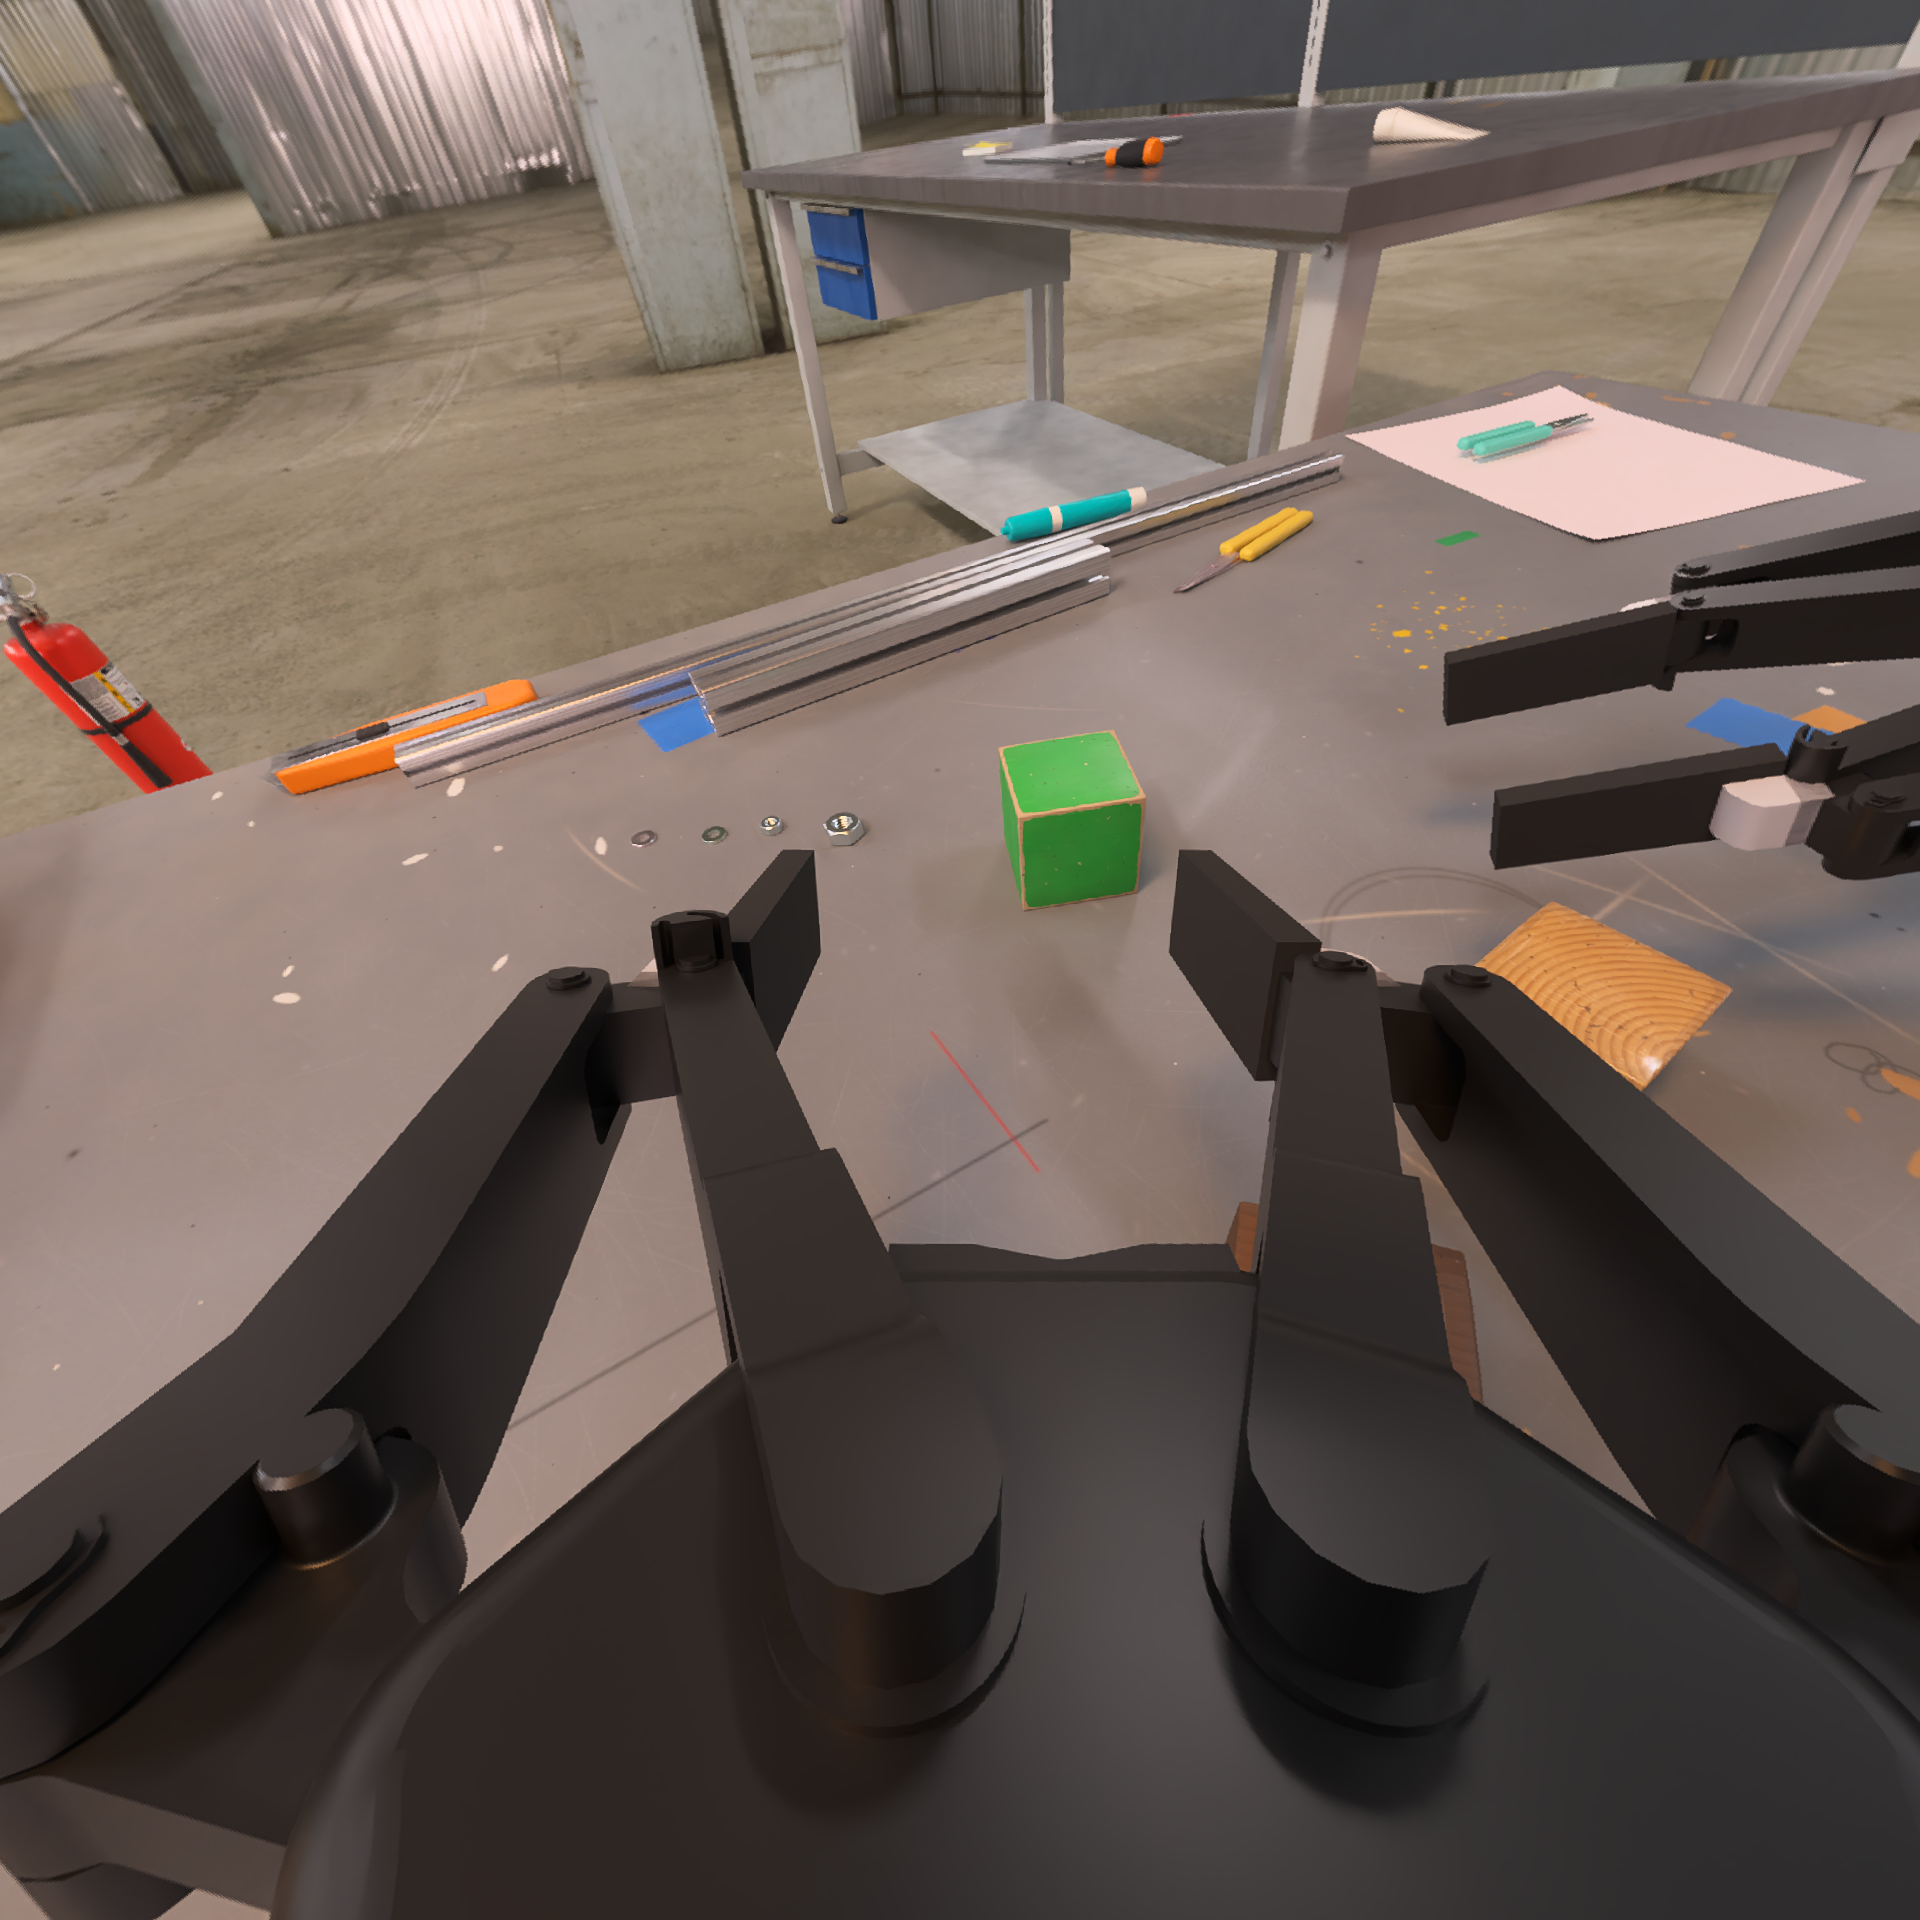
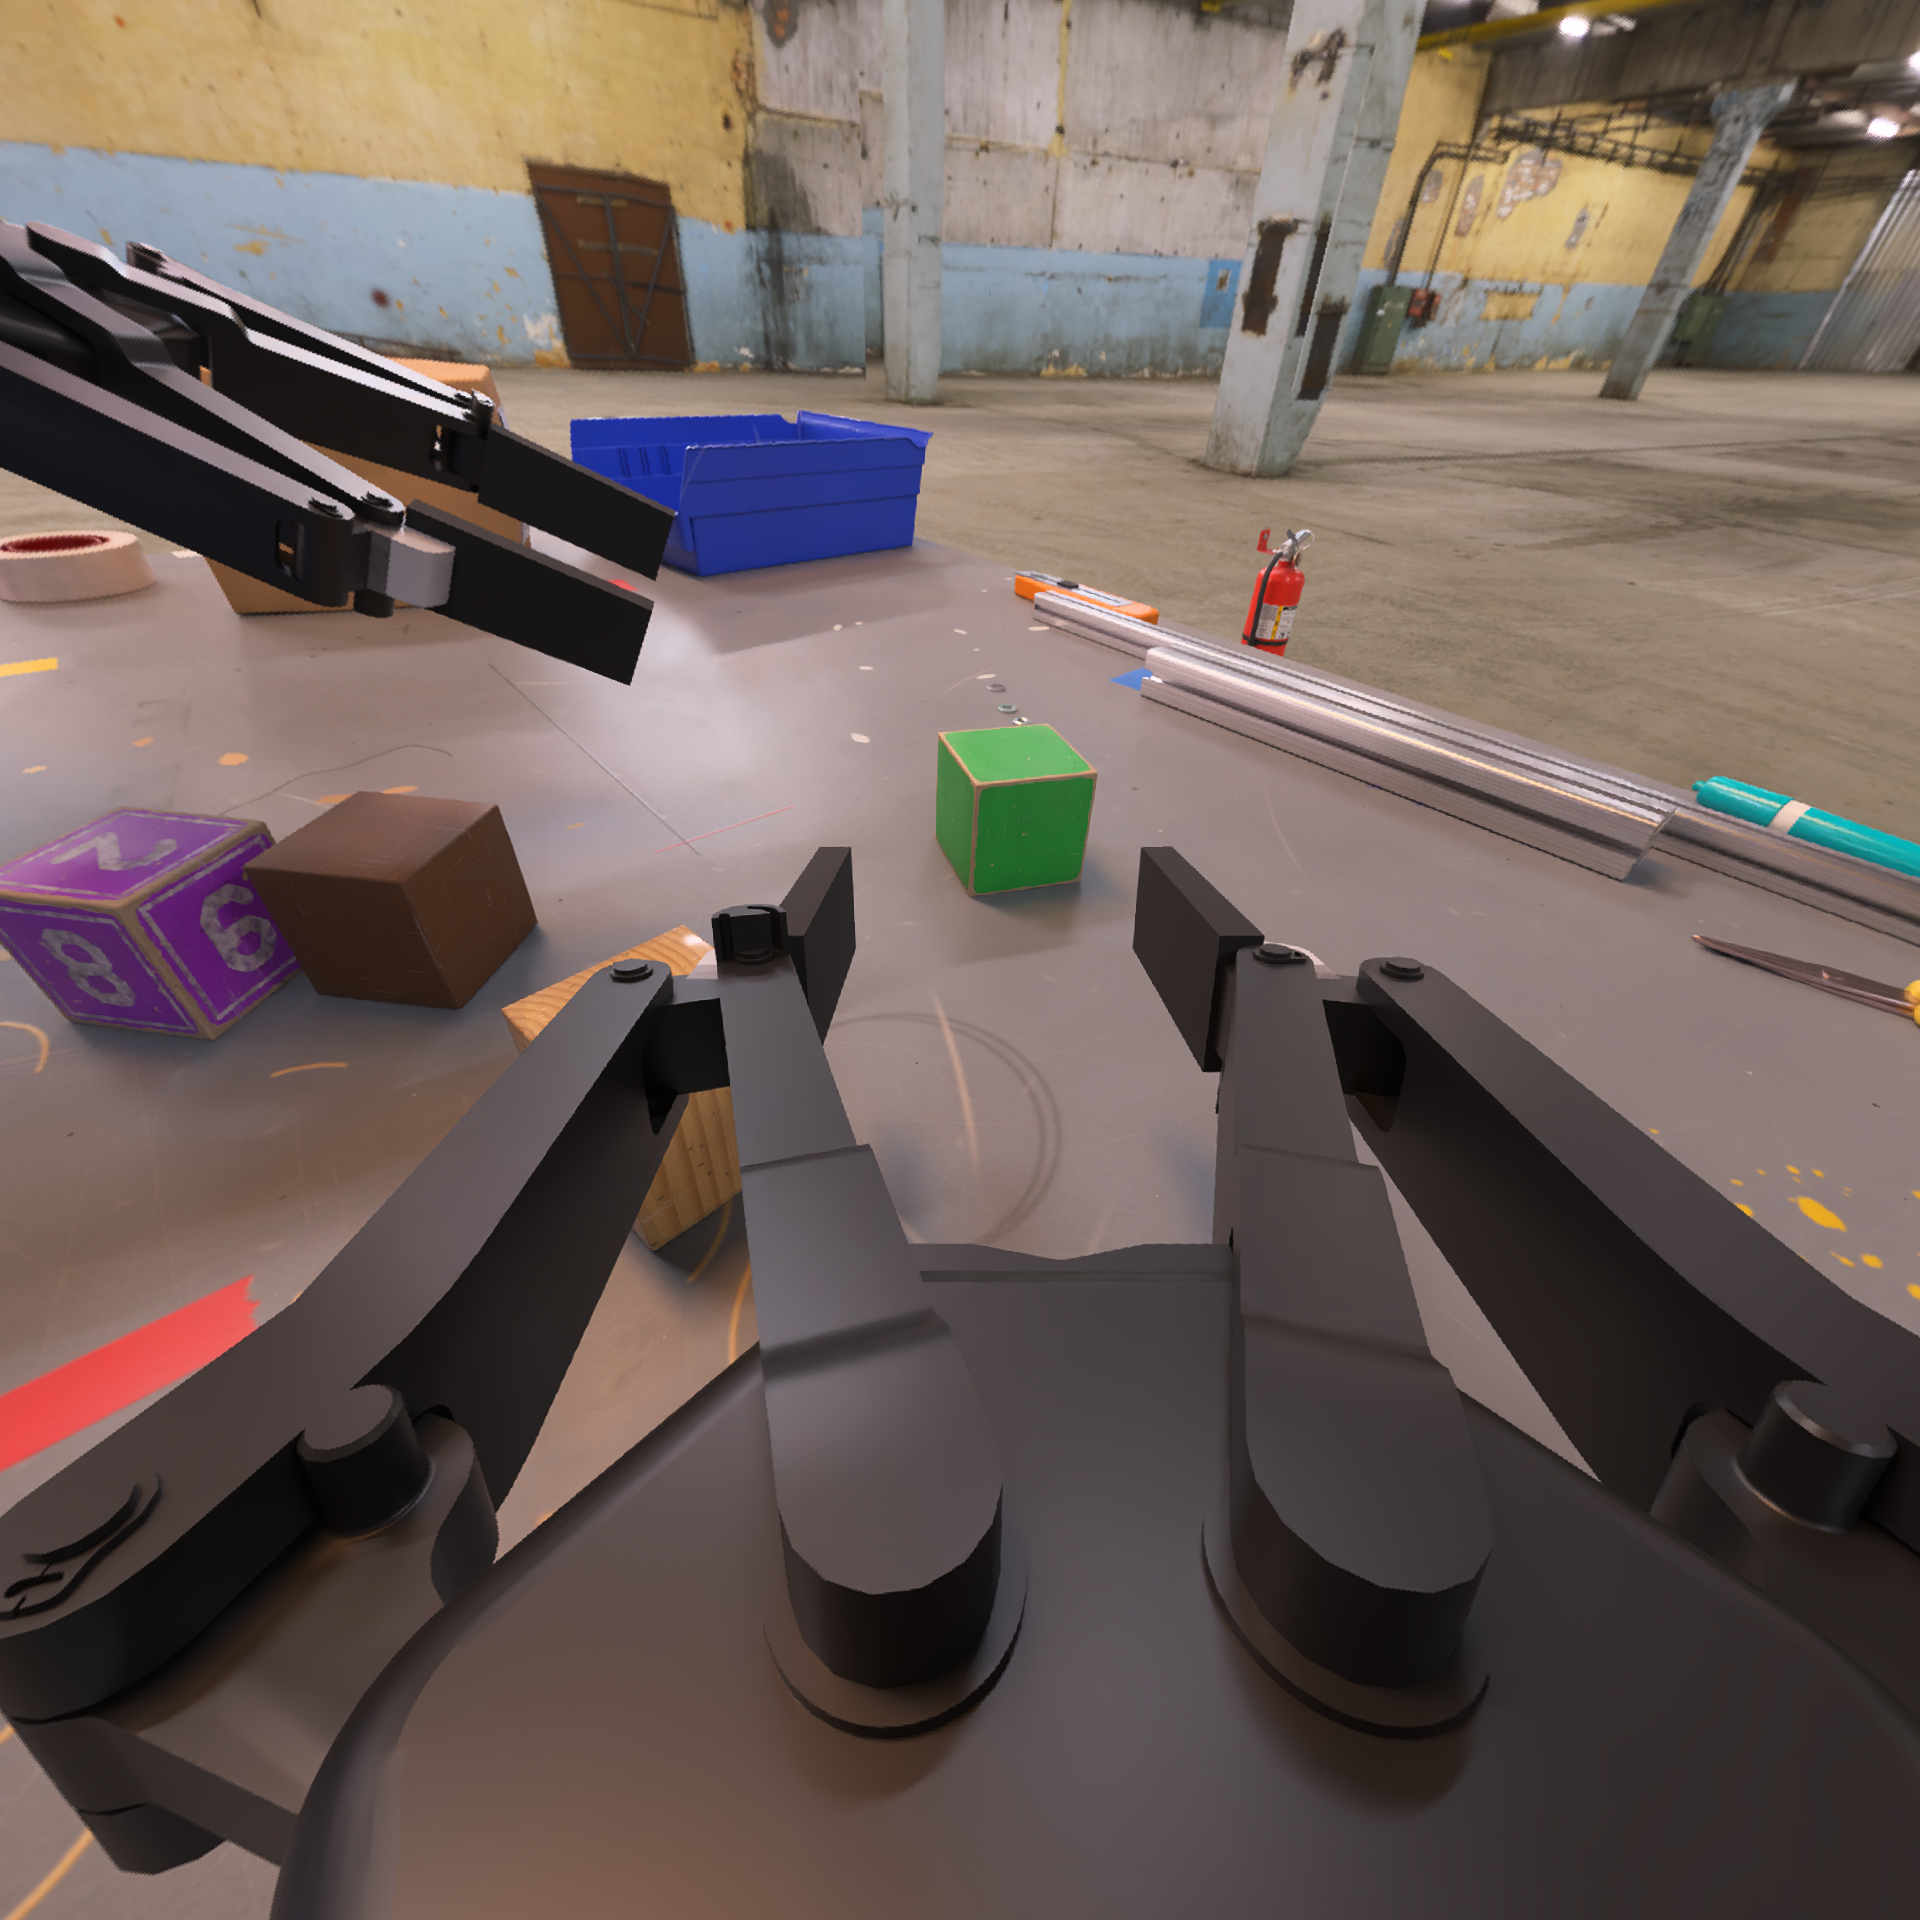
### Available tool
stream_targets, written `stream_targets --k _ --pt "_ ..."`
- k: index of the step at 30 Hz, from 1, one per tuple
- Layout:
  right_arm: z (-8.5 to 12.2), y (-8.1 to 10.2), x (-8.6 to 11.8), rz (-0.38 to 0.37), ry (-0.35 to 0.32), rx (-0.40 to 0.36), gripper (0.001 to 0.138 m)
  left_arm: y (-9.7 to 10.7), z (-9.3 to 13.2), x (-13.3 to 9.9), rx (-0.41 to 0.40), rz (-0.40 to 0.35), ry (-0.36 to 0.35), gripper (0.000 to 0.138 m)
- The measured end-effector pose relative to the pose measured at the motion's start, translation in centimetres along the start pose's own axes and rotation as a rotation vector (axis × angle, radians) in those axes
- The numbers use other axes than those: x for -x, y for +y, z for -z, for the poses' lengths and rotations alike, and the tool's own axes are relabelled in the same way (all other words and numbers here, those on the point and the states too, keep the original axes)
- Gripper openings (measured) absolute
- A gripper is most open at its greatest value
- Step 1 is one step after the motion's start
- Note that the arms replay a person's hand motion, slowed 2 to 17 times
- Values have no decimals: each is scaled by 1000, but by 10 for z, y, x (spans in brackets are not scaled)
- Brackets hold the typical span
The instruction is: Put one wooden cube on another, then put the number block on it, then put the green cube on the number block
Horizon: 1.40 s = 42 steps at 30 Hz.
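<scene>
The green cube stands on the grey table just beyond my open, empty left gripper. It also shows in the right wrist view, just beyond my open, empty right gripper. A light wooden cube lies right of my left fingers; in the right wrist view my left-hand finger partly hides it. A dark brown wooden cube touches the purple number block at the left. The other gripper shows open in each view, the right one and the left one.
Aluminium bars lie along the far table edge with an orange utility knife, a teal marker and yellow-handled scissors. Small nuts and washers lie near the green cube. A blue bin, a tape roll and a cardboard box stand farther off.
</scene>
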State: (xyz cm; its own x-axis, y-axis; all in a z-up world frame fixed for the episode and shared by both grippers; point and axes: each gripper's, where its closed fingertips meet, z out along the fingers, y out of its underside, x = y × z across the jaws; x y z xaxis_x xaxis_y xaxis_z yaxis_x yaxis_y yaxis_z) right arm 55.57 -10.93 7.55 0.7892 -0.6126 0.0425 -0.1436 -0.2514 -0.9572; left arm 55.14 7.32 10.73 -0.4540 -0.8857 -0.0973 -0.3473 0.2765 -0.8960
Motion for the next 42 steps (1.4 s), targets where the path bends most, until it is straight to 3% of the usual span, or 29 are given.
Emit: stream_targets --k 11,24,35,42 --pt "3 -3 3 -22 -20 -30 72 -5 3 -10 -3 -66 1 90" --pt "0 -2 7 -4 -33 -12 71 -7 6 -11 -4 -169 -62 87" --pt "0 -2 11 -5 -41 -15 70 -2 5 -19 31 -141 -17 86" --pt "2 -3 10 -8 -33 -22 69 -7 8 -24 5 -124 3 86"
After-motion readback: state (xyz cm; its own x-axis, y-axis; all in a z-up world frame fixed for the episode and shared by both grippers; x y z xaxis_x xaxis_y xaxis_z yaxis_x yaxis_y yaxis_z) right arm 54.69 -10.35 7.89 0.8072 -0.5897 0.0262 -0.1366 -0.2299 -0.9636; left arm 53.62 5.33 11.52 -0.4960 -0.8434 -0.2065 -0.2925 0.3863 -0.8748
